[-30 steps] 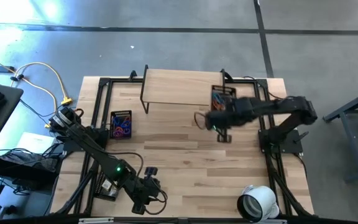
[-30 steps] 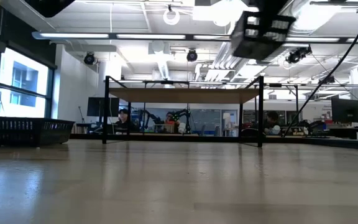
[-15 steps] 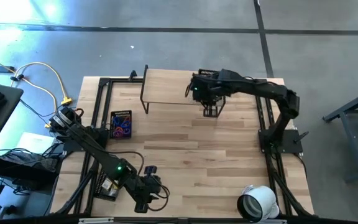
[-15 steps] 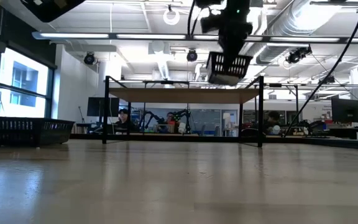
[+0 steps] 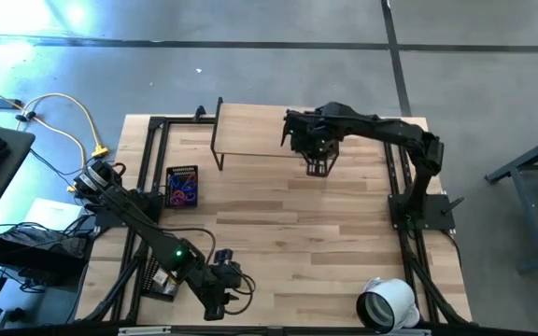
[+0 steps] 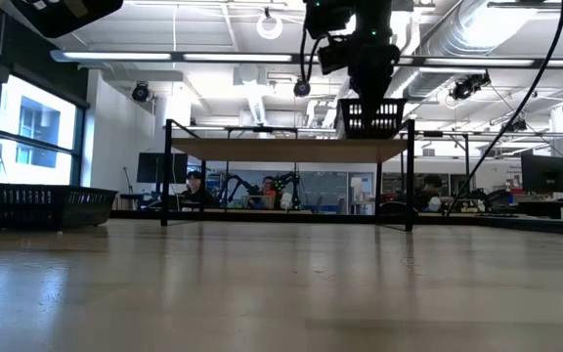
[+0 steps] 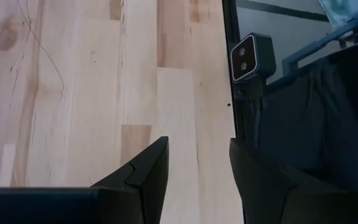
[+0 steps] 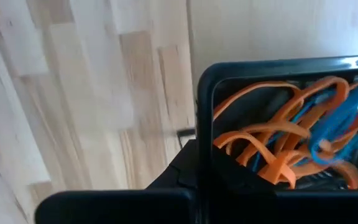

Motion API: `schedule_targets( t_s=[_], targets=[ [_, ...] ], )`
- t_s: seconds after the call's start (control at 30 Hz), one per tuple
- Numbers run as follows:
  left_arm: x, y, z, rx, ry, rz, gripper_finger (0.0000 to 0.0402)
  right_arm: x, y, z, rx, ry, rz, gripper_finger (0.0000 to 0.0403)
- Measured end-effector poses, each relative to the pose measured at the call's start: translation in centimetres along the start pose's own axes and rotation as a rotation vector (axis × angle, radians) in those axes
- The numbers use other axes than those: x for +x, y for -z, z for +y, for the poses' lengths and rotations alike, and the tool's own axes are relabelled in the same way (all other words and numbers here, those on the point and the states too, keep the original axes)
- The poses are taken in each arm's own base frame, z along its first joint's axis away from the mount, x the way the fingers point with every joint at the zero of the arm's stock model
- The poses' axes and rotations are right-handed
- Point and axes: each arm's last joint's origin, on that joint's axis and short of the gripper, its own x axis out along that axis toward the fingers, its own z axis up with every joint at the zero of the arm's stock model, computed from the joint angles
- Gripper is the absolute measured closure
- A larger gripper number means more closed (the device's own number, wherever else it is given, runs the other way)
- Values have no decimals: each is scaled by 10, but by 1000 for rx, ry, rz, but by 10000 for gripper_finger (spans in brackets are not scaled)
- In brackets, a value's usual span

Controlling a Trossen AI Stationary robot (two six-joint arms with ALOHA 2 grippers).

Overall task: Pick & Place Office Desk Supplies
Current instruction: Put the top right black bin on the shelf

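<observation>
From above, the right gripper (image 5: 318, 154) hangs at the table's twelve o'clock edge over the raised wooden shelf (image 5: 250, 131), clamped shut on the rim of a small black mesh basket (image 5: 318, 164), seemingly carried by its wall so the contents stay put. At table height, that basket (image 6: 370, 115) hangs upright, mouth up, above the shelf. Its wrist view shows orange-red bands (image 8: 263, 149) and blue loops (image 8: 340, 121) tangled inside with no clear long axis, while the left gripper (image 7: 197, 165) waits at seven o'clock, part open and empty.

The right gripper (image 5: 314, 149) has carried its black mesh basket (image 6: 371, 116) from mid-table toward the wooden shelf (image 5: 269, 131). The basket now hangs lower, level.
</observation>
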Motion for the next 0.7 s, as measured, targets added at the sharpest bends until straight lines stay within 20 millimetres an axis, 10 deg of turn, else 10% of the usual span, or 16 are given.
schedule_targets(
  t_s=[0.37,0.7],
  targets=[
    [0,0,0,-14,-1,-1,237,0,-3,-1,83,3,-37,391],
    [0,0,0,8,-3,-1,237,-4,-3,1,65,113,-37,289]
  ],
)
